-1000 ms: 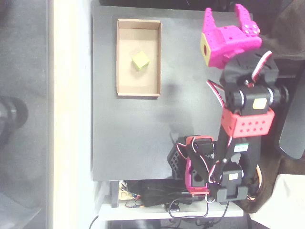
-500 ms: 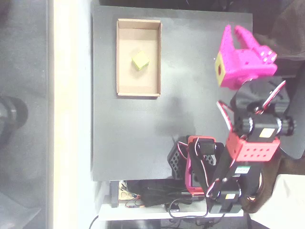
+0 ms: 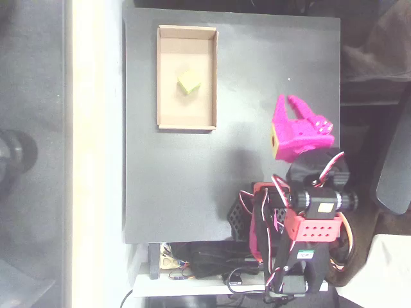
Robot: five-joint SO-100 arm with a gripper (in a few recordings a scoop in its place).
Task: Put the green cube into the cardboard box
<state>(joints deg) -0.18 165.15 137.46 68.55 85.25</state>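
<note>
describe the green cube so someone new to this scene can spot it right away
In the overhead view, find the dark table, then the shallow tan cardboard box near its upper left corner. The green cube sits inside it, near the middle of the floor. It is the one small lime block there, well apart from the magenta gripper.

The green cube [image 3: 189,82] lies inside the cardboard box [image 3: 187,122], well apart from the magenta gripper [image 3: 289,102], jaws empty.
</note>
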